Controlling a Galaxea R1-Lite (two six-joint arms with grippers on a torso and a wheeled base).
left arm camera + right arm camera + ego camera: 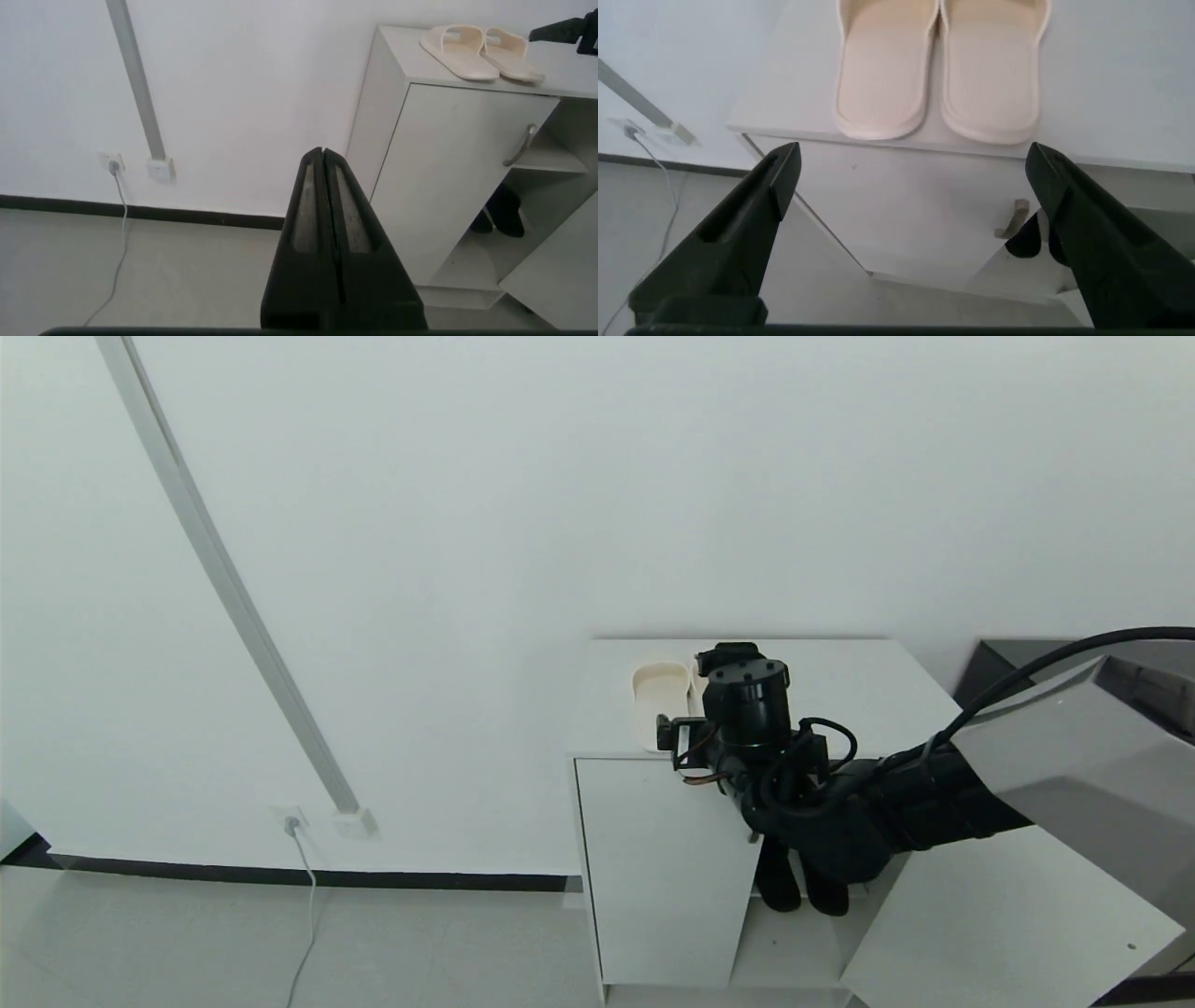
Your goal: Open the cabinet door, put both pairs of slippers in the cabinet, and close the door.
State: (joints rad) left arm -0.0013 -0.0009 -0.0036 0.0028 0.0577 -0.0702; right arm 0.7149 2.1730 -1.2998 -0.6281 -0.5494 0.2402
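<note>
A white cabinet (pixel 840 677) stands against the wall, its left door (pixel 667 868) shut and its right door (pixel 1008 915) swung open. A cream pair of slippers (pixel 938 65) lies side by side on the cabinet top, near the front left corner. A black pair of slippers (pixel 803 887) stands inside on a lower shelf. My right gripper (pixel 915 157) hangs open just in front of and above the cream pair, nothing between its fingers. My left gripper (pixel 322 215) is shut and empty, well to the left of the cabinet (pixel 448 177) and high over the floor.
A handle (pixel 523 145) sticks out from the shut door's edge. A wall socket (pixel 294 821) with a trailing cable and a slanted cable duct (pixel 224 579) sit left of the cabinet. Bare floor (pixel 280 933) stretches to the left.
</note>
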